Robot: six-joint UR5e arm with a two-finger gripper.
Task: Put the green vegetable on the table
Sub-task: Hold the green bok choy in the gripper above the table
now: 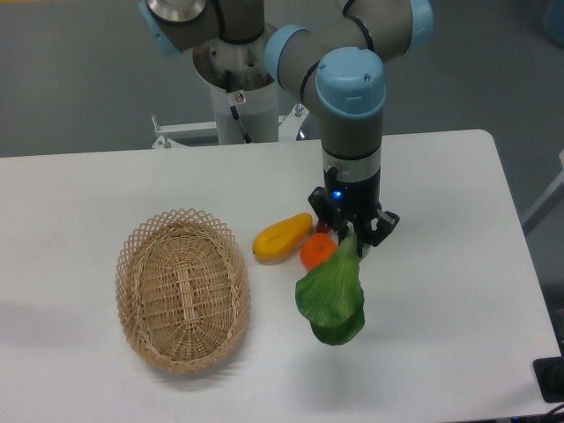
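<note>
The green vegetable (332, 295) hangs from my gripper (352, 236), broad dark leaves down and its pale stem up between the fingers. The gripper is shut on the stem end, right of the table's middle. The leaves hang low over the white table (441, 291); I cannot tell whether the leaf tips touch it. The vegetable partly covers the orange behind it.
A yellow elongated fruit (282, 236) and an orange (316, 251) lie just left of the gripper. A small red-purple thing (323, 227) peeks out behind the orange. A woven wicker basket (182, 289) stands at the left, with nothing in it.
</note>
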